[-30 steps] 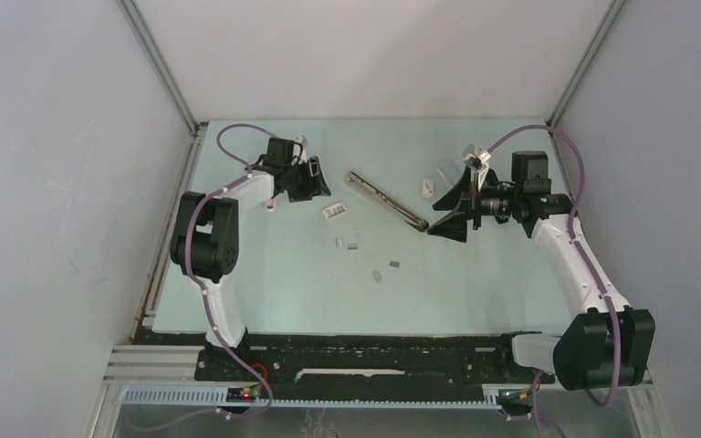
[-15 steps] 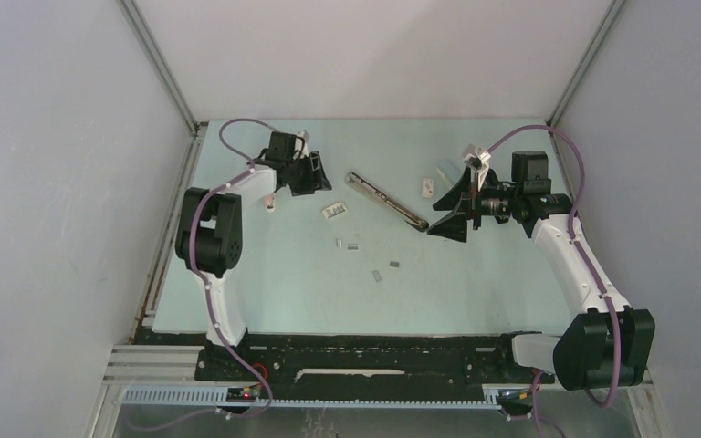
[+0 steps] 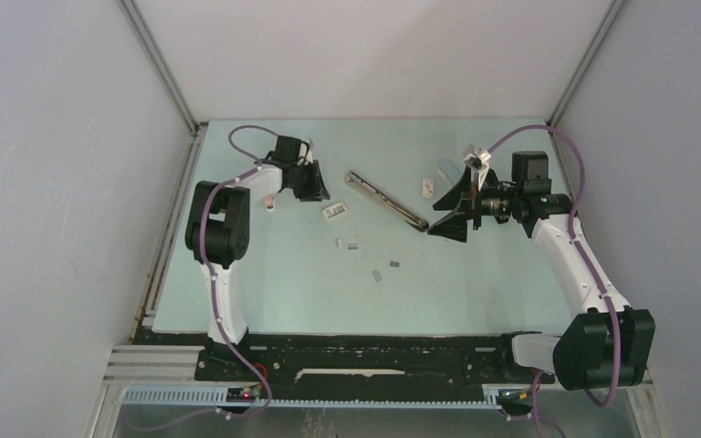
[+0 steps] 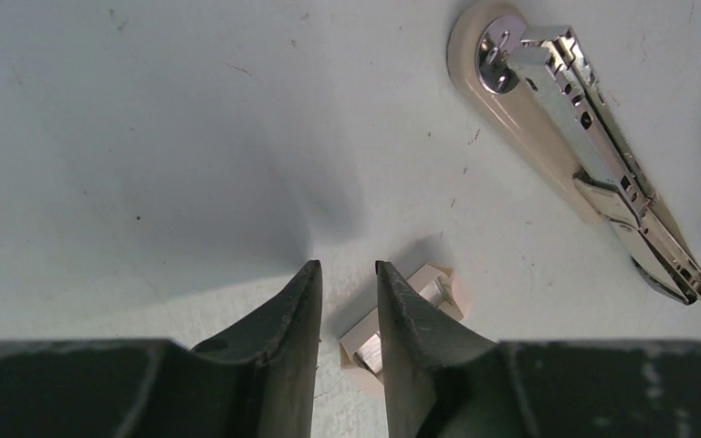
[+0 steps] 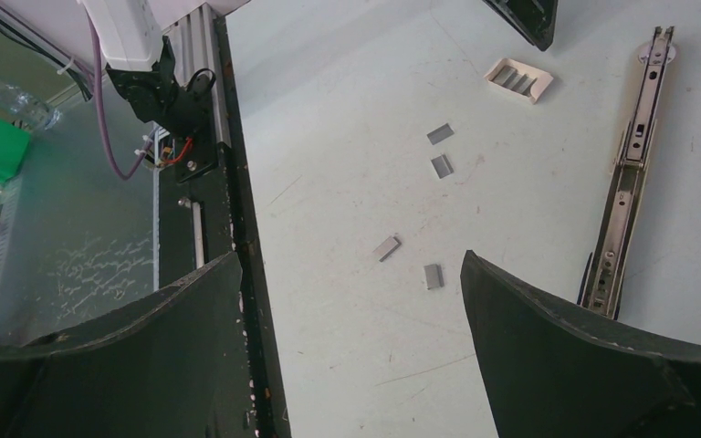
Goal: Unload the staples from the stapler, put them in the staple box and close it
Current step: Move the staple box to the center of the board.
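Loosely strewn, staples (image 5: 442,165) lie before the wide-open, empty right hand (image 5: 350,260); left hand (image 4: 347,266) narrowly parted, empty.

four loose strips of staples (image 5: 442,165), one stapler (image 3: 385,198) opened out flat, one small cream tray (image 5: 517,78), two small white pieces (image 3: 427,188) of unclear kind.

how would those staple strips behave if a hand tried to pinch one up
Likely awkward to pinch: the staple strips lie flat and thin on the table. Probably light, sliding readily on its smooth surface. Several short pieces suggest they snap easily.
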Motion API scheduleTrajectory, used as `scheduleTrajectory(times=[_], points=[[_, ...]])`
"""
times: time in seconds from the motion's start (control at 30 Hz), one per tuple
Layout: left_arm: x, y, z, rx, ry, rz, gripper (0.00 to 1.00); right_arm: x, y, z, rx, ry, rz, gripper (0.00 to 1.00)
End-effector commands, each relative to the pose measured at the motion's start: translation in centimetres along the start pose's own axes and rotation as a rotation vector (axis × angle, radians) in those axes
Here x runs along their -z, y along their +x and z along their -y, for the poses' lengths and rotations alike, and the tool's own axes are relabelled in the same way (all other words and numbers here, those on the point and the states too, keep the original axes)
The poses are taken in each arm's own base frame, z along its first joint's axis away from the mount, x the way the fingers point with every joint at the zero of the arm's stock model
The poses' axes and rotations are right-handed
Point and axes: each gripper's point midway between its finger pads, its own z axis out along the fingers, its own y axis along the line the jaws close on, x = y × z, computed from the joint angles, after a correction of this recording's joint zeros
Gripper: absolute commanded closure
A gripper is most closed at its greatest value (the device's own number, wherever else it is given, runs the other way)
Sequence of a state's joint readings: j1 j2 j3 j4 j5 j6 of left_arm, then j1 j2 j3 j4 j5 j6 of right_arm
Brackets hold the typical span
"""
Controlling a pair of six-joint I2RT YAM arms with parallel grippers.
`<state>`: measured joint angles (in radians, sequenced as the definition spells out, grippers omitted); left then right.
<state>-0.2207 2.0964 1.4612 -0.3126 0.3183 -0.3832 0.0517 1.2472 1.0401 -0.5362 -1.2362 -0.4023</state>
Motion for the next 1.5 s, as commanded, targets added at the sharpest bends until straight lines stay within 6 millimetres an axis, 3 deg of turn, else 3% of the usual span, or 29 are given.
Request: scheduleTrajectory(times=[0.0,0.3,0.77,1.47], points=[[0.2,-0.6,1.4,-0.028,0.046,0.000,0.67,0.3,-0.6,-0.6,0.034,-0.012,0.017,0.00],[-0.1,1.5,2.0,-0.043,0.069,-0.049,0.74,0.4,-0.7,-0.8,0.039,-0.013,0.020,0.00],[0.4,4.1,2.5,-0.063,0.088,-0.083,0.75,0.4,-0.7,-0.9,0.040,-0.016,0.021,0.00],[0.9,5.0,3.2,-0.080,0.099,-0.083,0.74,0.5,-0.7,-0.9,0.040,-0.018,0.022,0.00]])
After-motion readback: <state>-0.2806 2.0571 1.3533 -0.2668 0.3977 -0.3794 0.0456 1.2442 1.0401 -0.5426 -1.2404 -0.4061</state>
